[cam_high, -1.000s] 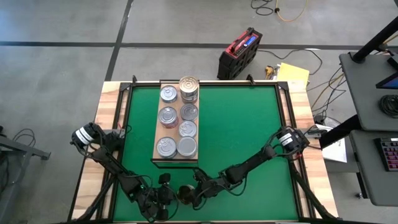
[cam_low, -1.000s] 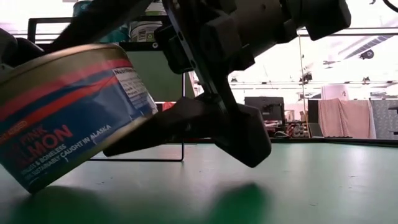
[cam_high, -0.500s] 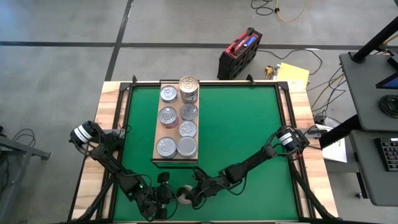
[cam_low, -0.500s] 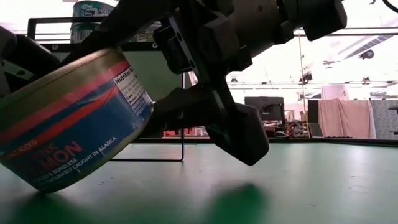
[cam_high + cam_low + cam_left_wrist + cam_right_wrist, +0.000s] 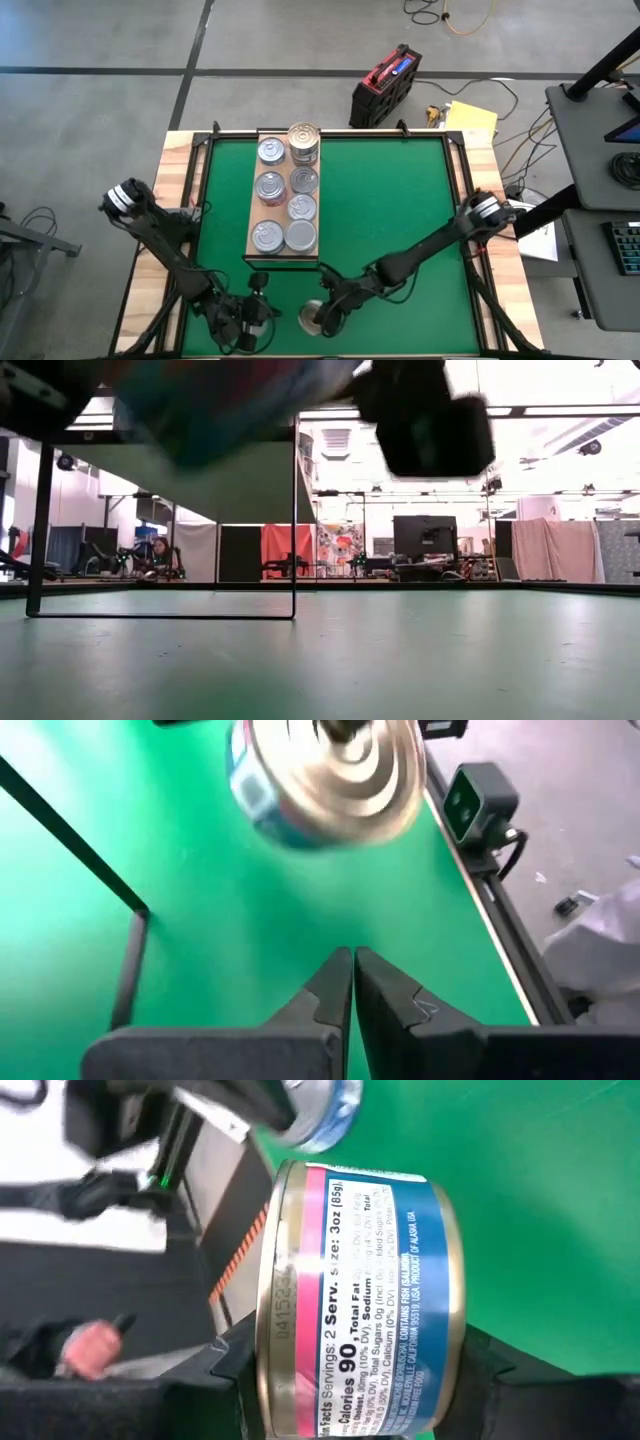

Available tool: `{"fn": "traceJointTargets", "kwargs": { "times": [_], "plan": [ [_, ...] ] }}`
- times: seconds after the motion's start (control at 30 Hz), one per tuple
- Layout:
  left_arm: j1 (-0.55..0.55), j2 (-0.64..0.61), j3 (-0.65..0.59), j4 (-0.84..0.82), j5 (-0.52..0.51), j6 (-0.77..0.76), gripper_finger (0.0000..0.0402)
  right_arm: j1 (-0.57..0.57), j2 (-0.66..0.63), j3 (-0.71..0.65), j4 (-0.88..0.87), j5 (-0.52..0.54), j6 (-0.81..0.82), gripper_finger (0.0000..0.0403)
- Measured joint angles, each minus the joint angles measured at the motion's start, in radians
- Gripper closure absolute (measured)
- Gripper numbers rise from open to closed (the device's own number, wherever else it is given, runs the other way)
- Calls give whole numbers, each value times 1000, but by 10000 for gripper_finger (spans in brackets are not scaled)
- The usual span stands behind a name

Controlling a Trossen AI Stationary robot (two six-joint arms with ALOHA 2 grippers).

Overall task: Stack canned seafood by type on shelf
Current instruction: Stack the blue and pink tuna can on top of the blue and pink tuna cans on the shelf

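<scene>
My right tool (image 5: pixel 322 318) is pinching a salmon can (image 5: pixel 355 1305) and lifting it off the tabletop (image 5: pixel 400 215) near the front edge — a second ago it was tilting low on the mat. My left tool (image 5: pixel 352 982), pressed together, is waiting beside it. Farther back, the shelf (image 5: pixel 262 255) is holding seven cans.

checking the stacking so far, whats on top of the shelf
Seven silver-lidded cans show on the shelf, in two rows. The far can in the right row stands taller, apparently stacked. Anything beneath the lids is hidden from above.
</scene>
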Motion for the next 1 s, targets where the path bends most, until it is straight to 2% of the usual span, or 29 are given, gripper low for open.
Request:
{"fn": "traceJointTargets", "kwargs": {
  "times": [0.17,0.43,0.67,0.77,1.0],
  "plan": [
    [-2,-63,-1,-81,3,32,402,1,-102,0,-37,-61,-46,222],
    [-35,-169,-2,-169,2,71,402,-43,-260,0,-28,-27,-84,222],
    [-81,-217,-1,-247,2,47,402,-163,-337,0,29,-11,-82,222],
    [-92,-223,2,-291,2,19,402,-227,-352,4,97,-48,-82,222],
    [-99,-239,2,-387,26,-81,402,-400,-361,5,124,-166,-65,222]
  ]
}}
